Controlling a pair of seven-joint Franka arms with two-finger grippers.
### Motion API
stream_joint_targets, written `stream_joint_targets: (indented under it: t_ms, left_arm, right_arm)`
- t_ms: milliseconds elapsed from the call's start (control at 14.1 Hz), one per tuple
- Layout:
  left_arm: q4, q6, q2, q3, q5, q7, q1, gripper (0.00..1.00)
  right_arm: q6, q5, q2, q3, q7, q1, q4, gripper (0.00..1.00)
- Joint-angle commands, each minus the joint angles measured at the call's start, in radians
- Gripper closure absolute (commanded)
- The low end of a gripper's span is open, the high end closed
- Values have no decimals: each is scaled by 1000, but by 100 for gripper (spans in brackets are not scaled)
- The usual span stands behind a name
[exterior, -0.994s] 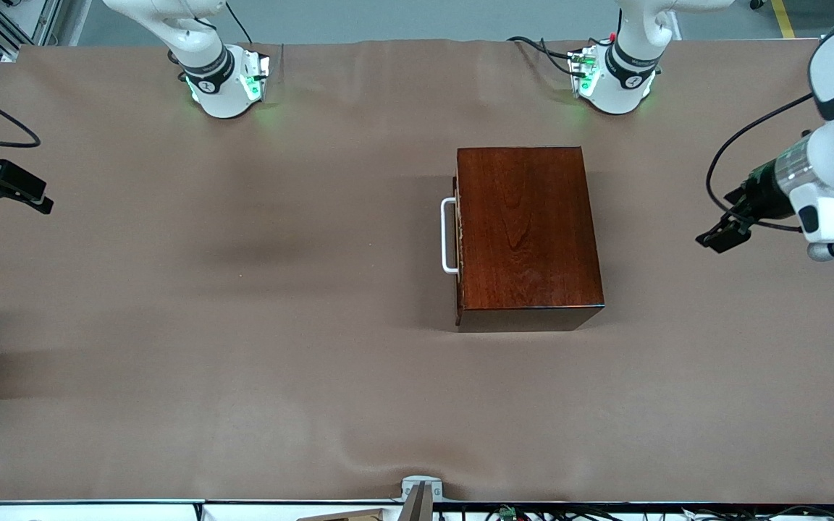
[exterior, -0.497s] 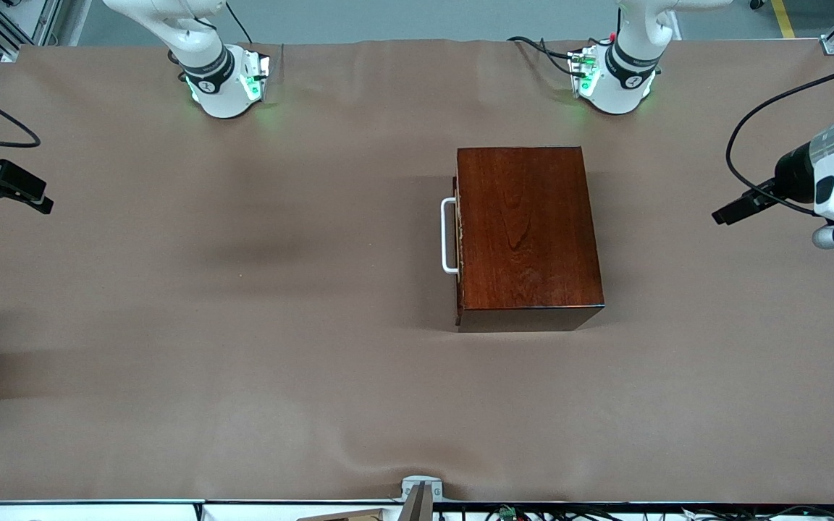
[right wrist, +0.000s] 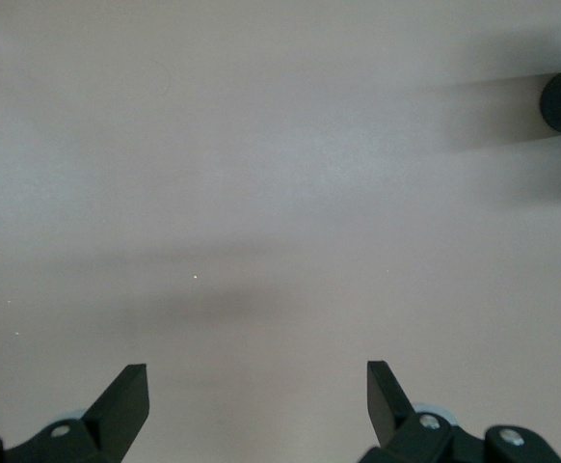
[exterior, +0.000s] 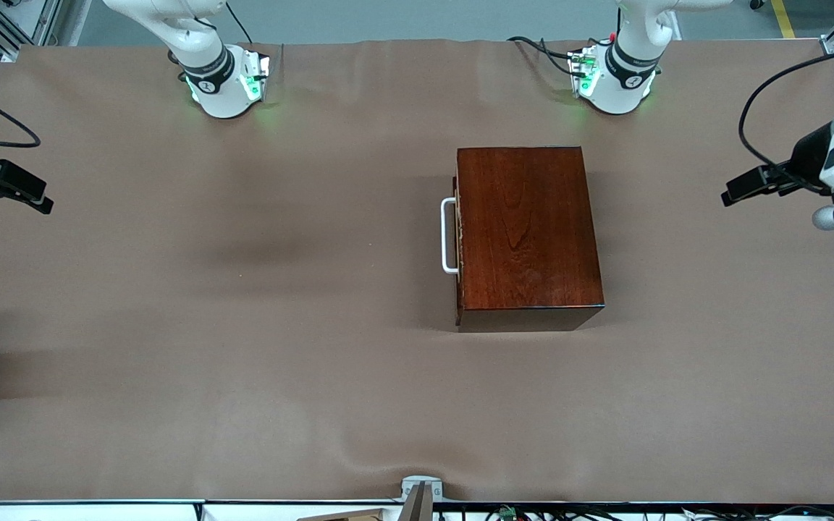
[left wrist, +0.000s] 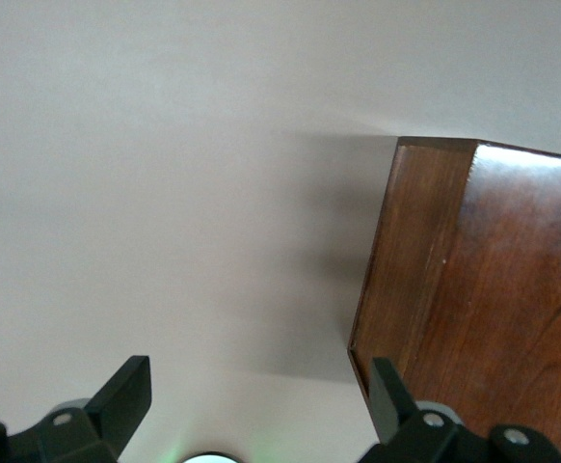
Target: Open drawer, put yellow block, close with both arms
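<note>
Both wrist views are showing spread, empty fingers: left tool (left wrist: 252, 410) over worktop (exterior: 243, 325) beside the box (exterior: 525, 235), right tool (right wrist: 256, 410) over bare worktop.

- The front view looked steeply down from high across the table (exterior: 243, 405), facing the two arm bases at 12 o'clock, and took in the whole tabletop.
- The left wrist view looked down past its own fingers (left wrist: 121, 400) at bare cloth and a corner of the wooden box (left wrist: 473, 280), which the front view also showed (exterior: 525, 231).
- The right wrist view looked down at plain cloth and a black round object at the edge, at moderate height.
</note>
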Motion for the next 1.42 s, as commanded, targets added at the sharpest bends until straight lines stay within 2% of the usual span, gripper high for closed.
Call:
stream_joint_targets:
  t_ms: [0,497,710,923,1350]
  left_arm:
    - [32,-29,-7,-1,7,115,8,0]
    - [92,-36,-1,-24,116,256,-17,0]
    - [110,-39,10,-25,98,214,-3,0]
    - [133,-105,2,-30,96,209,-4,0]
    - [136,-151,-6,-30,93,207,8,0]
  right_arm:
    - [0,0,-17,9,0,-10,-5,0]
    - [0,0,-17,9,0,-10,-5,0]
    - [0,0,-17,9,0,-10,-5,0]
    - [0,0,-17,9,0,-10,-5,0]
    - [0,0,-17,9,0,-10,-5,0]
